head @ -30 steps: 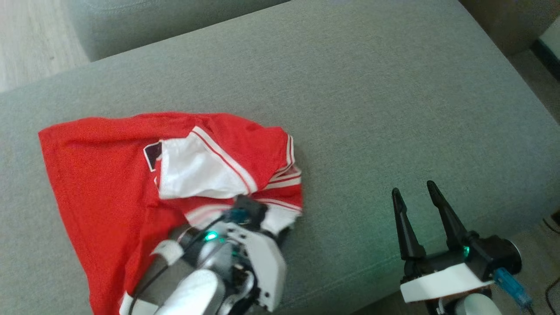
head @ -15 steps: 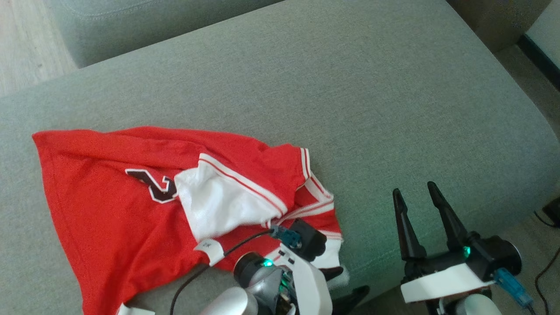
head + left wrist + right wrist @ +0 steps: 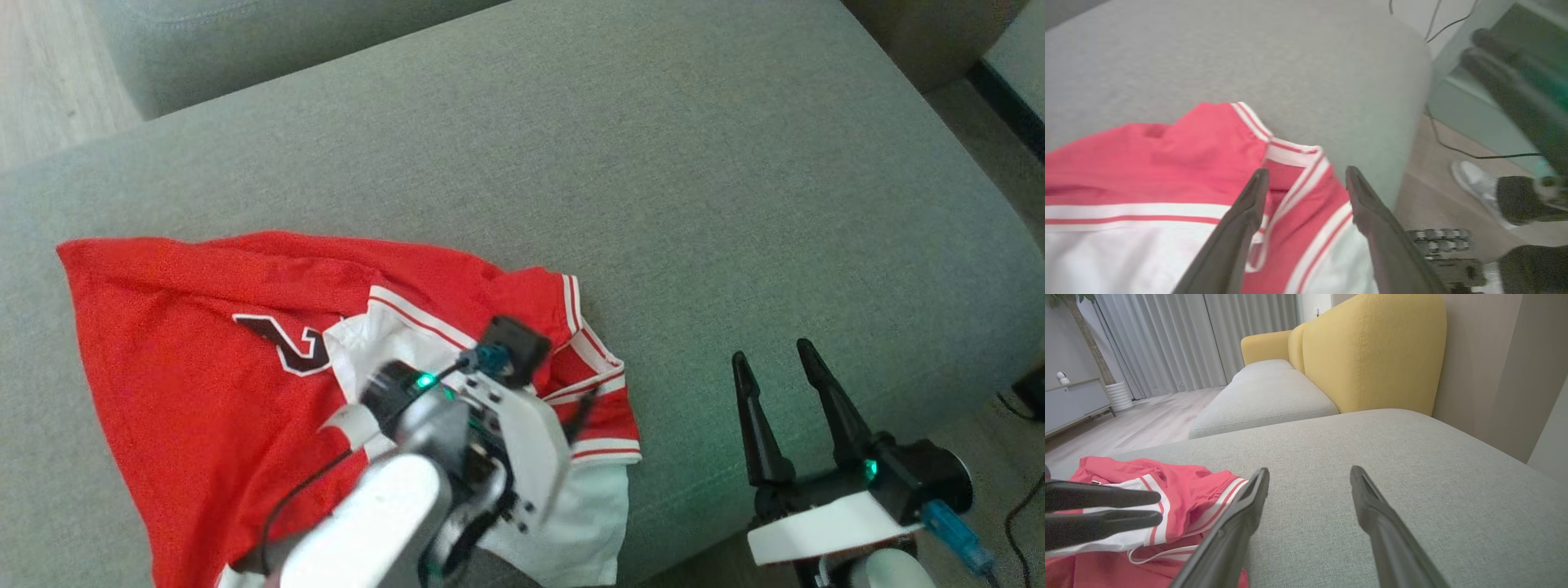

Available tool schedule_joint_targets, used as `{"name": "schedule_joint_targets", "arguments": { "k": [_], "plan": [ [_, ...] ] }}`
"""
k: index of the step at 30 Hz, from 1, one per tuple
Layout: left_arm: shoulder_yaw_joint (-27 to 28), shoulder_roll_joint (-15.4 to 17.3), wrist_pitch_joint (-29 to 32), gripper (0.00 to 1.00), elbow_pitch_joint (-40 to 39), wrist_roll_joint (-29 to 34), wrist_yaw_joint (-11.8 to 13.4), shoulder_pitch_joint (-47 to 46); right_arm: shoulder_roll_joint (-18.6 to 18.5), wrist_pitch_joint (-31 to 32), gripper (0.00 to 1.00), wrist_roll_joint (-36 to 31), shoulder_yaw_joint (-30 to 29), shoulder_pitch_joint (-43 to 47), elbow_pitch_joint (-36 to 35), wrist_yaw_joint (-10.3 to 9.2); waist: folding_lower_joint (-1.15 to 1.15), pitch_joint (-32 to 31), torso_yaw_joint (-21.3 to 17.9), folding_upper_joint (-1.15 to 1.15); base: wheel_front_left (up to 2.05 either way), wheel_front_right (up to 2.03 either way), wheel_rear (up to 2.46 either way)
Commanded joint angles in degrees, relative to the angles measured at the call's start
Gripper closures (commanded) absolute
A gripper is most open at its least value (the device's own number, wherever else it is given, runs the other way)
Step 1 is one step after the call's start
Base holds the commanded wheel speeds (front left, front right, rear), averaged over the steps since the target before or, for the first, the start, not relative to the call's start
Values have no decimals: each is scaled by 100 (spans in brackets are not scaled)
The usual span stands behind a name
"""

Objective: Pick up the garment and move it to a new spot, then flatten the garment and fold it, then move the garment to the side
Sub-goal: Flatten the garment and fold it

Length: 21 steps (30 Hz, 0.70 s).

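Just now releasing the red jersey (image 3: 163,367) with the left claw (image 3: 1306,173), clenched a second ago and now spreading wide above the striped trim (image 3: 1290,152), gripping nothing. Leaving the jersey rumpled on the grey sofa seat (image 3: 653,163), toward its left side, with a white panel (image 3: 592,510) reaching the front edge. Keeping the right claw (image 3: 771,349) parted and idle, well apart over bare cushion. Probably closing out the move to a new spot and turning to flattening next.
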Motion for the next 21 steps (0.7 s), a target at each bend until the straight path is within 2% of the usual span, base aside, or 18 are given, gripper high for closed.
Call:
{"name": "schedule_joint_targets", "arguments": {
  "k": [1,7,13,14,15,21],
  "plan": [
    [178,85,-124,0,-32,249,67,-377,-29,-63,0,25,137,-220,-184,44,0,37,-3,0,0,0,0],
    [118,127,-356,0,861,723,159,-927,-29,-63,0,19,175,-276,-182,44,0,177,-23,0,0,0,0],
    [-213,26,-410,0,2007,987,-59,-1368,-29,-63,0,35,257,-354,-163,44,0,290,-87,0,0,0,0],
    [-277,32,-408,8,2213,1033,-118,-1437,-29,-63,0,40,278,-373,-160,44,0,309,-109,0,0,0,0],
    [-301,32,-476,100,2383,1066,-149,-1513,-29,-63,0,47,298,-393,-155,44,0,326,-136,0,0,0,0],
    [-36,-17,-1198,100,3058,1034,-54,-2077,-29,-63,0,77,311,-444,-155,44,0,425,-238,0,0,0,0]
  ]
}}
